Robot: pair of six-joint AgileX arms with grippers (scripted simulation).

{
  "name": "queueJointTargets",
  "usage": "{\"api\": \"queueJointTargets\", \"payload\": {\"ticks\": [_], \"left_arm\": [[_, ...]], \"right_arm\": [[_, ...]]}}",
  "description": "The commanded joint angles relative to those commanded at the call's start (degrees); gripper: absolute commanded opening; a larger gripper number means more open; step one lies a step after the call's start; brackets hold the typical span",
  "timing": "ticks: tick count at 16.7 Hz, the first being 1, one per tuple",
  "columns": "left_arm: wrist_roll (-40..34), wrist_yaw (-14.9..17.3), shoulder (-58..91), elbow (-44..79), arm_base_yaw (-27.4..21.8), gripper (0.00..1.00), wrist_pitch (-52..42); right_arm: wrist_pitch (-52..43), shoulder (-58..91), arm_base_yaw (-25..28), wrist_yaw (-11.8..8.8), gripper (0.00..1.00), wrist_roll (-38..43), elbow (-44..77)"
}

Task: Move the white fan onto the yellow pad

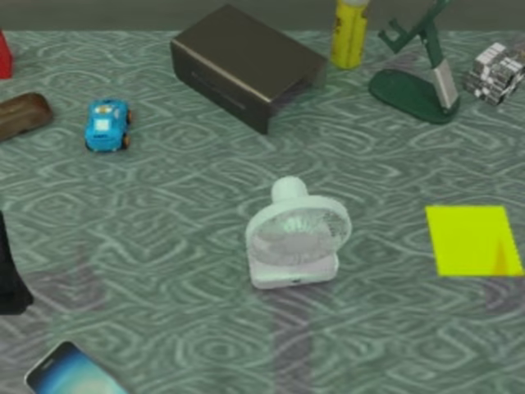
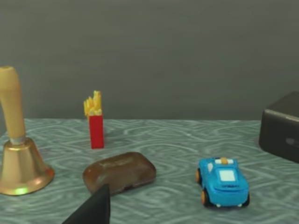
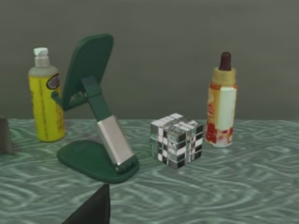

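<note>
The white fan [image 1: 295,238] lies near the middle of the table in the top view, grille facing up and its round base knob pointing toward the back. The yellow pad [image 1: 472,238] lies flat at the right edge, well to the fan's right and apart from it. My left arm [image 1: 10,271] is parked at the table's left edge, far from the fan; a dark part of the left gripper [image 2: 93,210] shows in its wrist view. My right arm is outside the top view; a dark part of the right gripper [image 3: 93,210] shows in its wrist view. Neither wrist view shows the fan.
A dark box [image 1: 246,66] stands behind the fan. A blue toy car [image 1: 107,125] and a brown lump [image 1: 23,115] sit at the back left. A yellow bottle [image 1: 349,33], green phone stand [image 1: 414,86] and mirrored cube [image 1: 495,72] stand behind the pad. A phone [image 1: 70,373] lies front left.
</note>
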Motion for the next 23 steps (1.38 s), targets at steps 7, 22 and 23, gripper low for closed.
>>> {"api": "queueJointTargets", "payload": {"ticks": [7, 22, 23], "left_arm": [[0.0, 0.0, 0.0, 0.0, 0.0, 1.0, 0.0], [0.0, 0.0, 0.0, 0.0, 0.0, 1.0, 0.0], [0.0, 0.0, 0.0, 0.0, 0.0, 1.0, 0.0]], "right_arm": [[-8.0, 8.8, 3.6, 0.1, 1.0, -4.7, 8.7], [-66.9, 91.9, 31.5, 0.3, 1.0, -39.5, 94.3], [-70.6, 97.2, 33.3, 0.2, 1.0, -41.7, 100.0]]}}
